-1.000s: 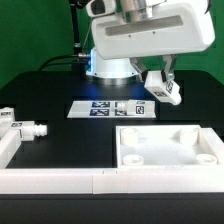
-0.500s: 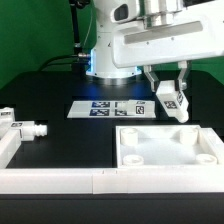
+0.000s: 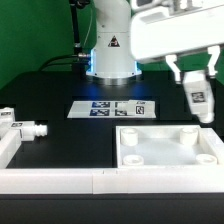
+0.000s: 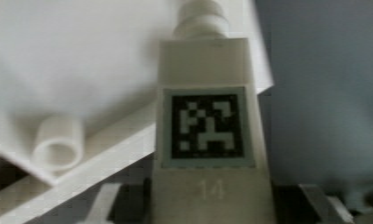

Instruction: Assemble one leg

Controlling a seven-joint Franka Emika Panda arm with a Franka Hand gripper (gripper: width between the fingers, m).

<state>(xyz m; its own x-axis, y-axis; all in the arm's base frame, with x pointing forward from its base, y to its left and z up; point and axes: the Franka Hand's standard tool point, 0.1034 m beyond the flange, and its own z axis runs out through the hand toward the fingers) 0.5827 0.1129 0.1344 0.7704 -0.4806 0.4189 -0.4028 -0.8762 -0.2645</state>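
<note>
Above black table [image 3: 60,150], claw [image 3: 194,78] pinches upright leg [image 3: 199,101] over corner of white panel [image 3: 168,168].

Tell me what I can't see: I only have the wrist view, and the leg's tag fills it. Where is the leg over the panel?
Observer: In the exterior view, the held leg hangs roughly upright in the gripper, above the panel's far corner on the exterior view's right.
Operator: Is it touching the panel?
Observer: Its lower end seems just clear of the rim, though I cannot be sure from this angle.
Operator: Any other legs around?
Observer: Three spare legs lie on their sides on the table, two at the exterior view's left and one mid-table, apart from the panel.
</note>
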